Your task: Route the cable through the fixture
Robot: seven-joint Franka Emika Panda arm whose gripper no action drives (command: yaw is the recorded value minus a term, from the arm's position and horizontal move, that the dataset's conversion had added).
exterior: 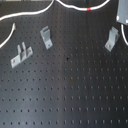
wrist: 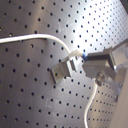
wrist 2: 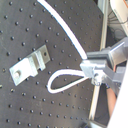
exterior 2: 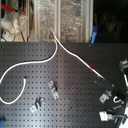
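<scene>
Gripper (wrist: 86, 63) at right centre of the first wrist view, clamped on the cable (wrist: 47, 37), just beside the fixture (wrist: 64, 69) to its lower left. In the second wrist view, cable running from gripper to frame's left edge, crossing above the fixture's fork. In the second exterior view, red band (exterior 2: 90, 66) upper left of gripper (exterior 2: 106, 96).

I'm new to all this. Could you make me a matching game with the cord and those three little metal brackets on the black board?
1. cable
2. fixture
3. two-prong bracket
4. bent-strip bracket

A. leftmost bracket in the first exterior view
B. white, with one red band
C. leaning, at the first exterior view's right
D. middle one of the three brackets

Pairs: 1-B, 2-C, 3-A, 4-D
</scene>
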